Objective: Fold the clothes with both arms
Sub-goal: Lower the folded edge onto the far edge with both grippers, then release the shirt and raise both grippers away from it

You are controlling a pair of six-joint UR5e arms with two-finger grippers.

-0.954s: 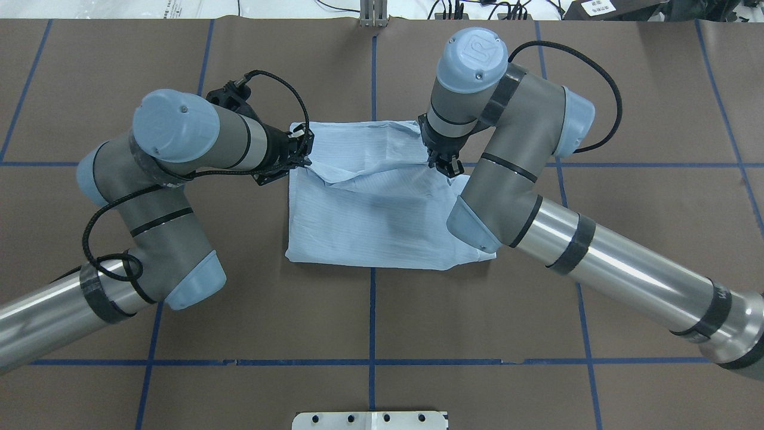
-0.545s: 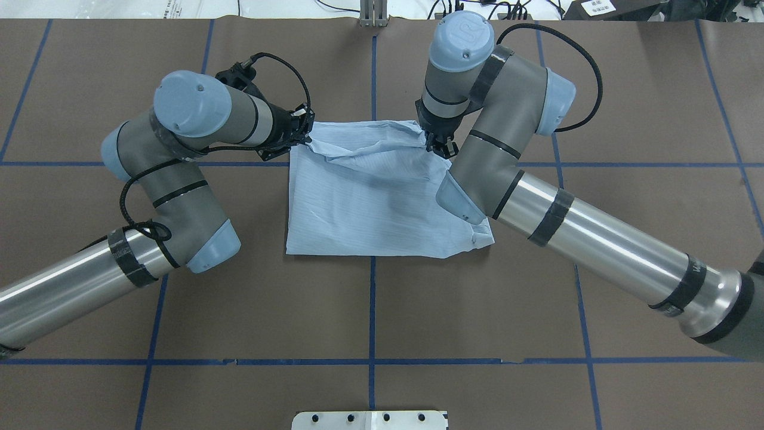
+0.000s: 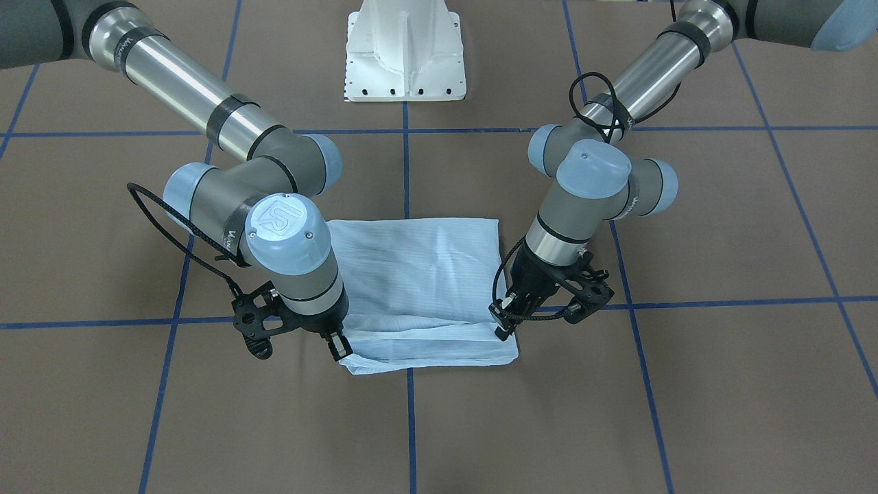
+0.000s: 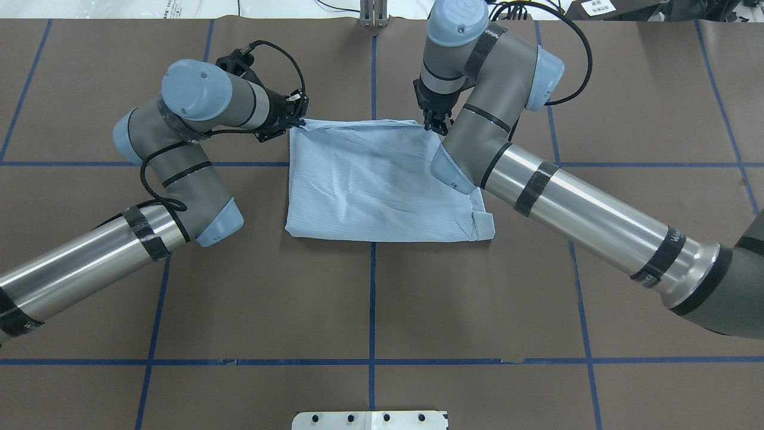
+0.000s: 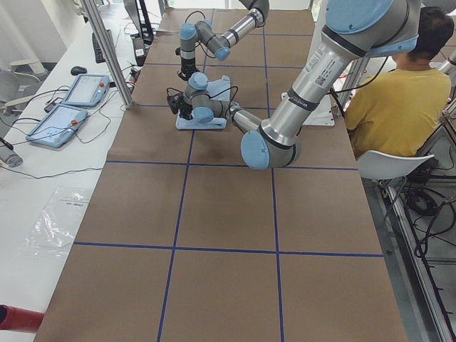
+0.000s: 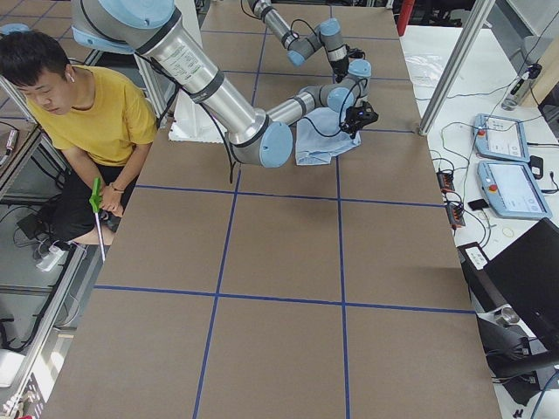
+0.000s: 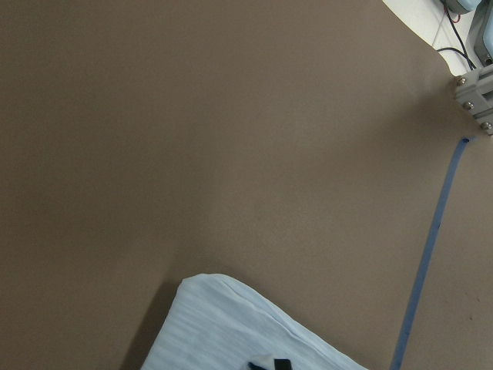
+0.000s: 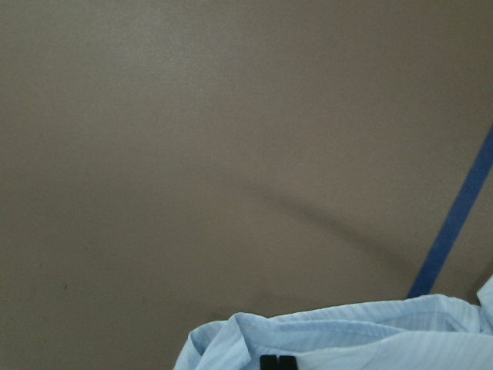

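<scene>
Shirt [image 4: 382,179], pale blue and finely striped, folded to a rough rectangle on the brown table [image 4: 239,298]. It lies astride the blue centre tape line [image 4: 372,298], on the half away from the robot's base. The left gripper [image 4: 296,121] and right gripper [image 4: 434,122] each stand at one far corner of the rectangle, jaws closed on the fabric edge. The wrist views show dark fingertips [image 7: 279,364] meeting on pale cloth. The far edge runs nearly straight between the two grippers, resting on the table or just above it; which cannot be told. The near edge lies flat and free, well apart from both grippers.

Judged step: setting down the folded-over layer. To do it well:
- Hold both corners level and equally taut, so the top edge lands square on the layer beneath.
- Lower until the cloth rests.
- Release both at once and lift straight up, so no corner drags.

A few creases cross the middle; uneven pull would likely deepen them.
</scene>
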